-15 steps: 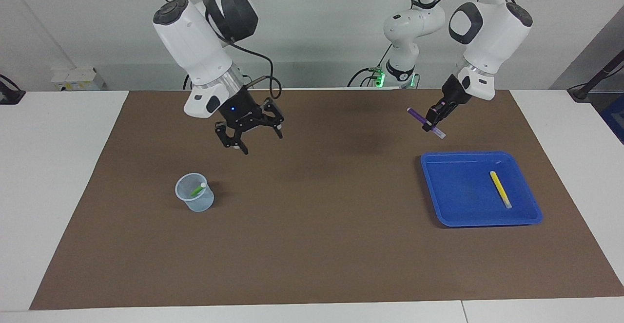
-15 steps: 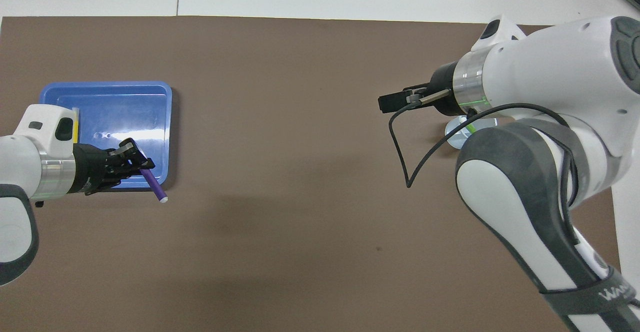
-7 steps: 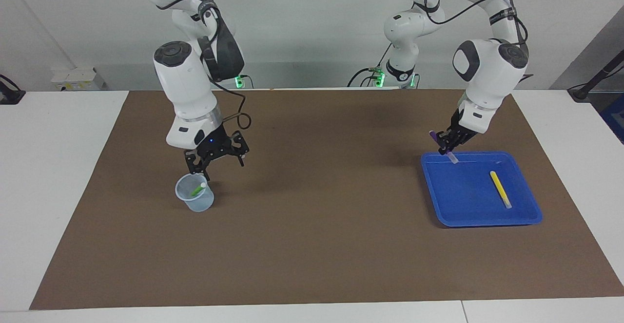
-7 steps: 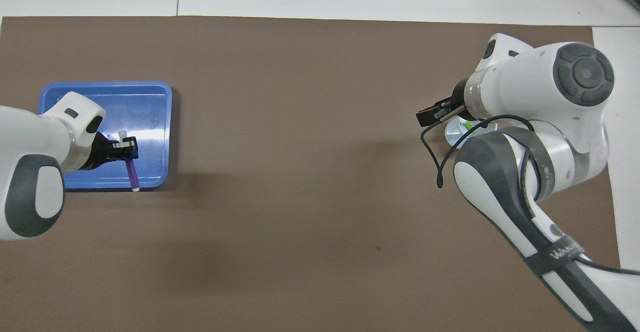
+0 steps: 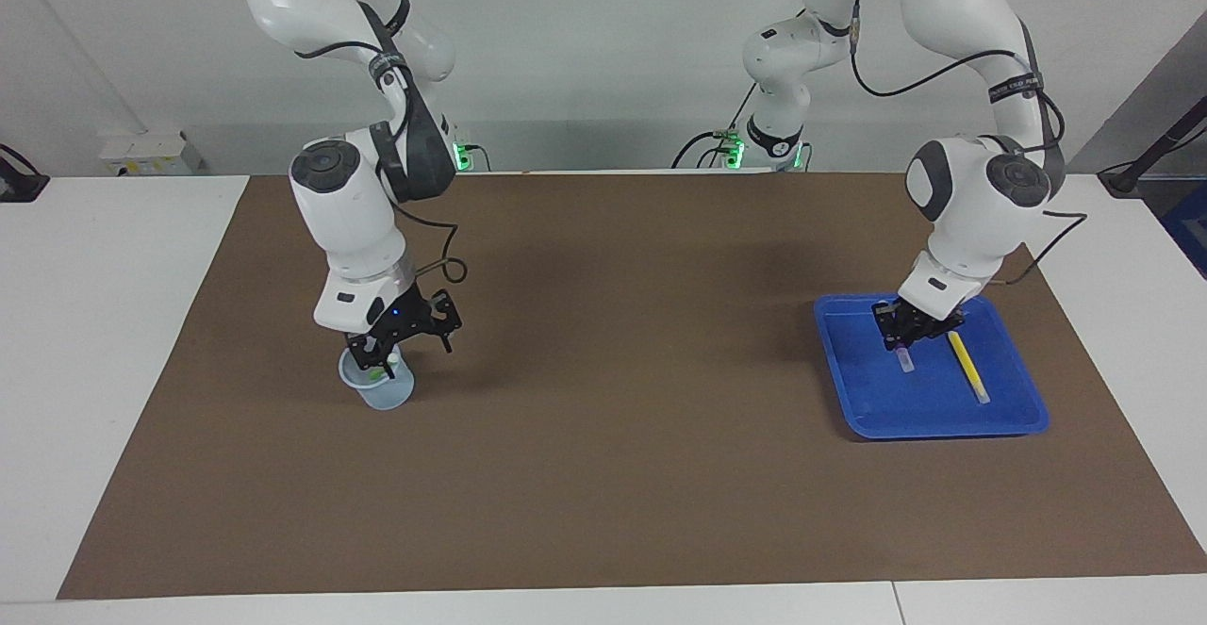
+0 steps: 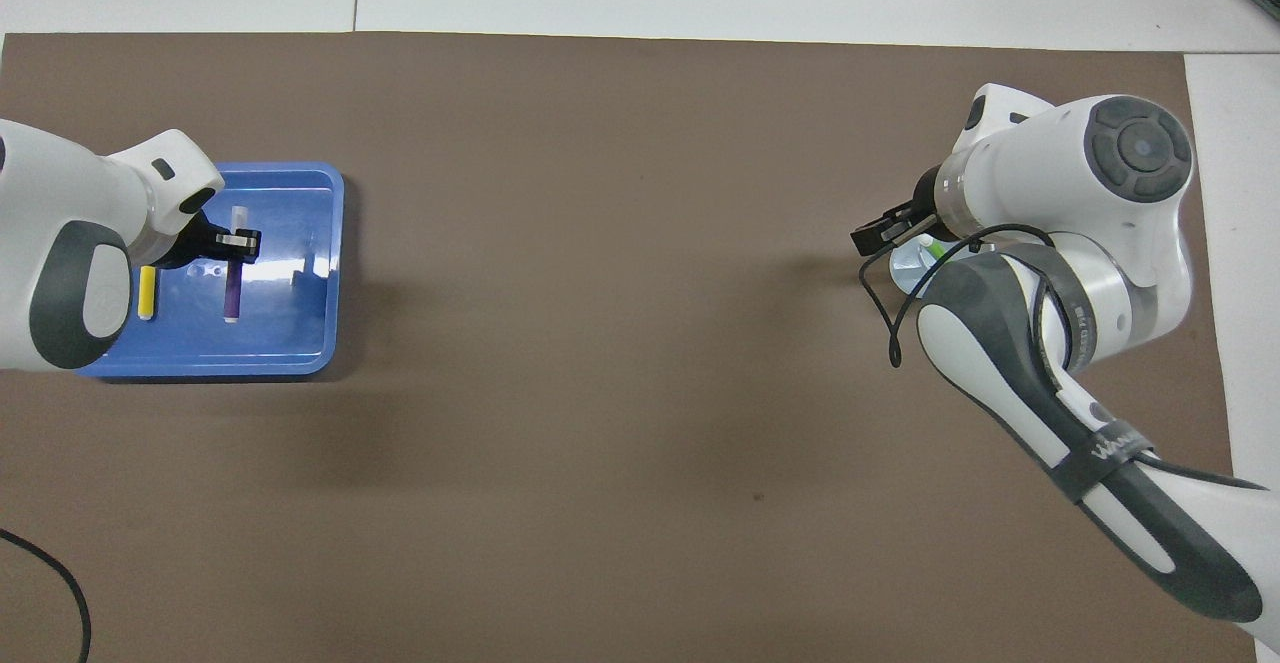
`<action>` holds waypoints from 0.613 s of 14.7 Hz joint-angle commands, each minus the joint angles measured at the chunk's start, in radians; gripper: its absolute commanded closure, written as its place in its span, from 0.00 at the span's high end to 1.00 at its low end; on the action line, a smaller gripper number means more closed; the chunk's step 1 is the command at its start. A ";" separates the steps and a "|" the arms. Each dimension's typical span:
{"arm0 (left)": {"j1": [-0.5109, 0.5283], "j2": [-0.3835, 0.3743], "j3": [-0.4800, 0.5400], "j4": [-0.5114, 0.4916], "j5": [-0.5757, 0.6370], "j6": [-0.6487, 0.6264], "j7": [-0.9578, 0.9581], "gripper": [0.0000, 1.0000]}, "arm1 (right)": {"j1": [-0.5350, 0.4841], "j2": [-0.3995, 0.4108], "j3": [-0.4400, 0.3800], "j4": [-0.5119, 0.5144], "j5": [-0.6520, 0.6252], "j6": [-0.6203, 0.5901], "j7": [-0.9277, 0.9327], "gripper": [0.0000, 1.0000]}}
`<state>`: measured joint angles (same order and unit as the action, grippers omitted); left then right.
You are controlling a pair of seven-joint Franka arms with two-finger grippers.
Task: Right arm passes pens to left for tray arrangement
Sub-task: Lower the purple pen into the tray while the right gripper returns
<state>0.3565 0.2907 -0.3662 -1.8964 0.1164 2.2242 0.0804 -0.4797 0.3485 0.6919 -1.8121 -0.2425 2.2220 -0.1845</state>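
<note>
so, start at the left gripper [image 5: 903, 335]: its fingers are clamped on the purple pen [image 6: 232, 290], which you've brought down from above the mat to the tray's [image 5: 853, 399] floor in the last second, parallel to the yellow pen [image 5: 968, 367] lying toward the left arm's end. seems like the second pen is basically placed, you just need to let go.

over at the right gripper [image 5: 381, 357], the fingers are apart but starting to close, and it has dropped from mid-air to just above the pale cup [image 5: 382, 393] where the green pen [image 6: 937, 252] leans. it hasn't got hold yet. that's your last pen to pass.
</note>
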 commanded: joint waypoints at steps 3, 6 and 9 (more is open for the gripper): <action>0.042 0.082 -0.007 0.074 0.042 0.027 0.045 0.00 | -0.049 0.018 0.012 -0.009 -0.029 0.022 -0.056 0.83; 0.050 0.100 -0.007 0.066 0.040 0.065 0.044 0.00 | -0.053 0.020 0.012 -0.019 -0.030 0.036 -0.056 0.77; 0.045 0.100 -0.008 0.062 0.040 0.058 0.042 0.00 | -0.054 0.020 0.012 -0.027 -0.044 0.048 -0.058 0.64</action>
<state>0.3961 0.3810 -0.3666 -1.8434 0.1359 2.2721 0.1190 -0.5174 0.3647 0.6919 -1.8224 -0.2601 2.2433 -0.2306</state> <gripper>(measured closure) 0.811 0.264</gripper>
